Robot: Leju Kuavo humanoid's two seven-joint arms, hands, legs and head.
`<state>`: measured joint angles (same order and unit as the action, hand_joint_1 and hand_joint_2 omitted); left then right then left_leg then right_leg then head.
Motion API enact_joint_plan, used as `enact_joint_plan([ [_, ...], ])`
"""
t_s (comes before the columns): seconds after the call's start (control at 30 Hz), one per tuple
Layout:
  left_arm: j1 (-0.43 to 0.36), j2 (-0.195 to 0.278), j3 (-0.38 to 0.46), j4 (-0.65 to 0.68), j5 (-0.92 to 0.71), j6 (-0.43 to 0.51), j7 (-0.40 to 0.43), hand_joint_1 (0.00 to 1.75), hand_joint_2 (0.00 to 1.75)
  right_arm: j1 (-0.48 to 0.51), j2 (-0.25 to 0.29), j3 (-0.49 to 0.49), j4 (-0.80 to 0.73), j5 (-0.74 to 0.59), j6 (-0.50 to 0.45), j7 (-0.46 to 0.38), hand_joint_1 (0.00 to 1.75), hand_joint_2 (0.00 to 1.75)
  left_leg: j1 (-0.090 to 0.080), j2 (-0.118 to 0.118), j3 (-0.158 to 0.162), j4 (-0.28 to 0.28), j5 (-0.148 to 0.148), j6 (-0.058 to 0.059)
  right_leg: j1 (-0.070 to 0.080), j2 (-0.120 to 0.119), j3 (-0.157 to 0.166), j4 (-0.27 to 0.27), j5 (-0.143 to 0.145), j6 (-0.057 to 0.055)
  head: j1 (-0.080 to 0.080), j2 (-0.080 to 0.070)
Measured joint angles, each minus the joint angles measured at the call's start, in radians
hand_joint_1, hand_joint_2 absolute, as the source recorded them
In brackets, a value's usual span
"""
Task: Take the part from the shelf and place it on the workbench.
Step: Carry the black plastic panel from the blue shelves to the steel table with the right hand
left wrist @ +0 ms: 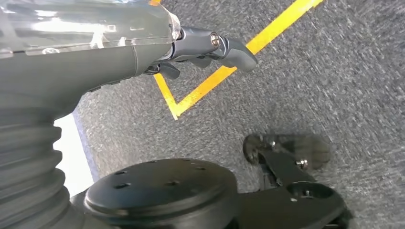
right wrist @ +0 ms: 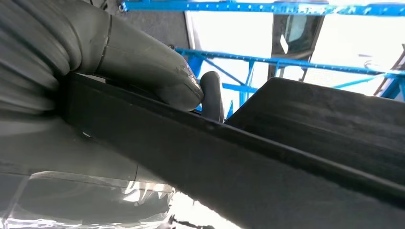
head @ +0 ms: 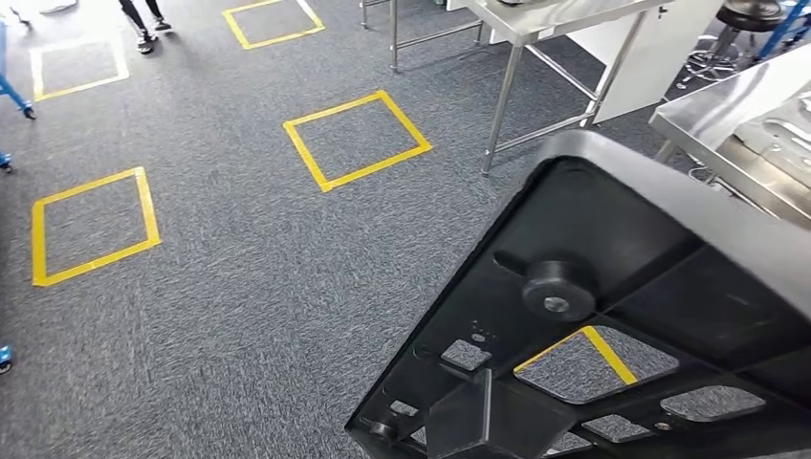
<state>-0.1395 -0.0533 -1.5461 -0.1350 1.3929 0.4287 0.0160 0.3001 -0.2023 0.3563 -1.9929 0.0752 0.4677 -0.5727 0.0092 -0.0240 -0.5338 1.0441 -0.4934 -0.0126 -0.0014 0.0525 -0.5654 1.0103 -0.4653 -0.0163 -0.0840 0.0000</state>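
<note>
1. Risk first: the large black moulded plastic part (head: pixel 622 316) is carried tilted over the grey carpeted floor (head: pixel 239 287), and it looks broad and awkward. I judge it could slip or swing into the steel frame when brought to the stainless steel counter (head: pixel 736 105) at the right.
2. Right hand (right wrist: pixel 191 90): its thick grey thumb and a dark finger clamp over the part's thin upper rim. A hold on so narrow an edge may let the part pivot.
3. Left hand (left wrist: pixel 210 50): its fingers are curled in with nothing visible between them, above the carpet, so it seems to lend no support.
4. Materials: the part is matte, ribbed, with cut-out windows and a round boss; the carpet is coarse, marked with yellow tape squares (head: pixel 356 140); the counter is smooth and reflective.
</note>
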Motion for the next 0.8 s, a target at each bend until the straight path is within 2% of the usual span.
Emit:
enact_joint_plan([
  [0.07,0.003,0.000,0.000,0.000,0.007,0.002,-0.032,0.00,1.75,-0.003,-0.013,0.000,0.001,-0.018,0.002,-0.009,1.75,1.75,-0.001,-0.013,0.011,-0.035,-0.002,0.008,0.000,0.011,-0.011,0.005,0.003,0.012,0.000,0.000],
  [0.13,0.004,-0.002,0.002,0.000,0.017,0.003,-0.079,0.00,1.75,-0.008,-0.028,0.000,0.005,-0.034,0.008,-0.017,1.75,1.75,-0.001,-0.004,0.010,-0.041,0.002,0.020,-0.003,0.015,-0.016,0.005,0.005,0.023,0.000,0.000],
  [0.17,0.004,-0.003,0.004,0.000,0.023,0.003,-0.101,0.00,1.75,-0.015,-0.033,0.000,0.008,-0.038,0.014,-0.019,1.75,1.75,0.000,0.001,0.011,-0.044,0.005,0.026,-0.003,0.007,-0.021,0.016,-0.003,0.028,0.000,0.000],
  [0.23,0.004,-0.004,0.008,0.000,0.033,0.004,-0.130,0.00,1.75,-0.044,-0.039,0.001,0.017,-0.044,0.031,-0.019,1.75,1.75,0.001,0.017,0.012,-0.049,0.009,0.037,-0.004,-0.020,-0.057,0.092,-0.048,0.036,0.000,0.000],
  [0.3,0.004,-0.004,0.014,0.000,0.043,0.003,-0.134,0.00,1.75,-0.082,-0.038,0.002,0.032,-0.049,0.050,-0.017,1.75,1.75,-0.002,0.034,0.010,-0.049,0.009,0.041,-0.007,-0.038,-0.121,0.219,-0.104,0.043,0.000,0.000],
  [0.33,0.005,-0.004,0.018,0.000,0.047,0.002,-0.131,0.00,1.75,-0.098,-0.037,0.003,0.041,-0.052,0.057,-0.016,1.75,1.75,-0.004,0.041,0.010,-0.049,0.008,0.042,-0.009,-0.041,-0.143,0.264,-0.114,0.045,0.000,0.000],
  [0.37,0.005,-0.004,0.022,0.000,0.050,0.002,-0.128,0.00,1.75,-0.111,-0.036,0.003,0.048,-0.054,0.062,-0.015,1.75,1.75,-0.004,0.048,0.010,-0.049,0.008,0.041,-0.011,-0.044,-0.150,0.277,-0.107,0.046,0.000,0.000],
  [0.4,0.005,-0.005,0.025,0.000,0.052,0.002,-0.126,0.00,1.75,-0.122,-0.035,0.003,0.055,-0.055,0.065,-0.014,1.75,1.75,-0.005,0.053,0.012,-0.049,0.007,0.041,-0.012,-0.047,-0.137,0.250,-0.082,0.046,0.000,0.000],
  [0.47,0.004,-0.005,0.029,0.000,0.053,0.002,-0.125,0.00,1.75,-0.138,-0.035,0.004,0.064,-0.056,0.070,-0.014,1.75,1.75,-0.005,0.061,0.017,-0.049,0.004,0.036,-0.011,-0.066,-0.069,0.118,-0.018,0.040,0.000,0.000],
  [0.5,0.004,-0.005,0.030,0.000,0.053,0.002,-0.125,0.00,1.75,-0.145,-0.035,0.004,0.067,-0.056,0.071,-0.014,1.75,1.75,-0.007,0.065,0.018,-0.048,0.002,0.032,-0.007,-0.078,-0.040,0.058,0.001,0.035,0.000,0.000],
  [0.53,0.003,-0.005,0.031,0.000,0.053,0.002,-0.125,0.00,1.75,-0.151,-0.035,0.004,0.070,-0.057,0.071,-0.014,1.75,1.75,-0.009,0.068,0.019,-0.047,0.000,0.028,-0.003,-0.085,-0.022,0.021,0.008,0.029,0.000,0.000],
  [0.6,0.003,-0.006,0.032,0.000,0.053,0.002,-0.124,0.00,1.75,-0.158,-0.033,0.004,0.075,-0.057,0.071,-0.014,1.75,1.75,-0.012,0.076,0.020,-0.047,-0.003,0.018,0.004,-0.083,-0.019,0.006,0.005,0.019,0.000,0.000],
  [0.7,0.000,-0.006,0.033,0.000,0.053,0.002,-0.124,0.00,1.75,-0.161,-0.032,0.004,0.078,-0.058,0.071,-0.014,1.75,1.75,-0.008,0.071,0.017,-0.031,-0.020,0.002,-0.002,-0.067,-0.015,-0.003,0.009,0.003,0.000,0.000],
  [0.77,0.000,-0.006,0.034,0.000,0.053,0.002,-0.124,0.00,1.75,-0.165,-0.030,0.005,0.080,-0.058,0.071,-0.014,1.75,1.75,-0.006,0.050,-0.011,0.035,-0.058,-0.003,-0.004,-0.060,-0.012,-0.007,0.010,-0.005,0.000,0.000],
  [0.8,0.000,-0.006,0.034,0.000,0.053,0.002,-0.121,0.00,1.75,-0.167,-0.028,0.005,0.081,-0.058,0.072,-0.014,1.75,1.75,-0.006,0.042,-0.042,0.096,-0.087,-0.005,-0.004,-0.055,-0.012,-0.007,0.010,-0.008,0.000,0.000],
])
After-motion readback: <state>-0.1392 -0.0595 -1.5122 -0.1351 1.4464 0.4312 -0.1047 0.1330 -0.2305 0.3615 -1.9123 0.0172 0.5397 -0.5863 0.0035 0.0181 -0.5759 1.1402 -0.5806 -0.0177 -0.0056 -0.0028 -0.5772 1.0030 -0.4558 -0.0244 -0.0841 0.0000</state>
